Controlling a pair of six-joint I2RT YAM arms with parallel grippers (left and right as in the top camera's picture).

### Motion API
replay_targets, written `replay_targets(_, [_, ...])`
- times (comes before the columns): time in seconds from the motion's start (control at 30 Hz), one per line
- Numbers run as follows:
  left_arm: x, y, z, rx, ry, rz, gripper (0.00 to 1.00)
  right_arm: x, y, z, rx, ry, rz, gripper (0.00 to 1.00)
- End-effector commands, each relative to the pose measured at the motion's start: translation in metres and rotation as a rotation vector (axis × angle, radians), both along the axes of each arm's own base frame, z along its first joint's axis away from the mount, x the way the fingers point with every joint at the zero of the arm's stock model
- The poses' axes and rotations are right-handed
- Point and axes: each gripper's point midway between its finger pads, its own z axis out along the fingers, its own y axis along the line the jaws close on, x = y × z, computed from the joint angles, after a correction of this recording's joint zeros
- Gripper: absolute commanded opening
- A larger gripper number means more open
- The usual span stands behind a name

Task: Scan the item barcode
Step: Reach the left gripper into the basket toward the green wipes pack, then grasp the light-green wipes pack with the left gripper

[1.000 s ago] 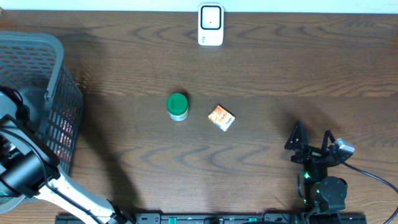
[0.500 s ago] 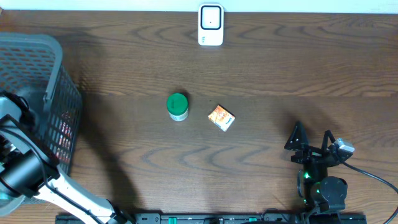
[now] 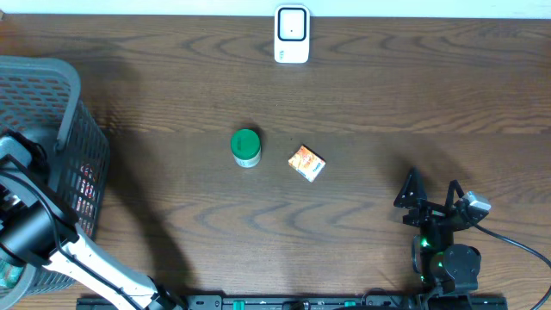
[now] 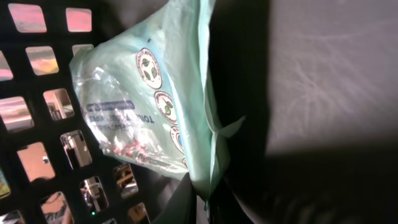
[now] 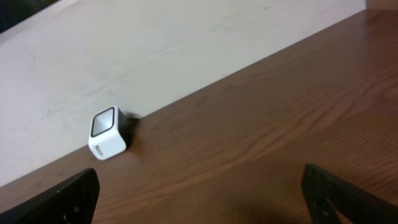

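Down inside the grey basket [image 3: 52,77], my left gripper [image 4: 202,199] is shut on the edge of a pale green plastic packet [image 4: 149,106] printed with round logos and blue text. The packet's seam is pinched between the two dark fingers. No barcode shows on the packet's visible face. From overhead, the left arm [image 3: 30,228] reaching into the basket can be seen. The white barcode scanner [image 3: 292,34] stands at the table's far edge, also in the right wrist view [image 5: 109,132]. My right gripper [image 3: 429,194] rests open at the front right, holding nothing.
A green-lidded jar [image 3: 246,147] and a small orange box [image 3: 307,163] sit mid-table. The basket's mesh wall [image 4: 37,124] is close beside the packet. A pale wall [image 5: 186,50] runs behind the scanner.
The left gripper has closed on the packet in the basket. The basket has shifted slightly left. The right arm has not moved.
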Motion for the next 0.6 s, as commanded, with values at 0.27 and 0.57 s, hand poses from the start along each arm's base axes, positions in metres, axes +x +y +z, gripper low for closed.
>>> replay_targets(0.27, [0.103,-0.004,0.139,0.142,-0.515,-0.114,0.08,0.000,0.000,-0.002,0.008,0.003,-0.001,0.99])
replay_targets(0.57, [0.127,-0.034,0.223,0.185,-0.893,-0.185,0.07,0.000,0.000,-0.002,0.008,0.003,-0.001,0.99])
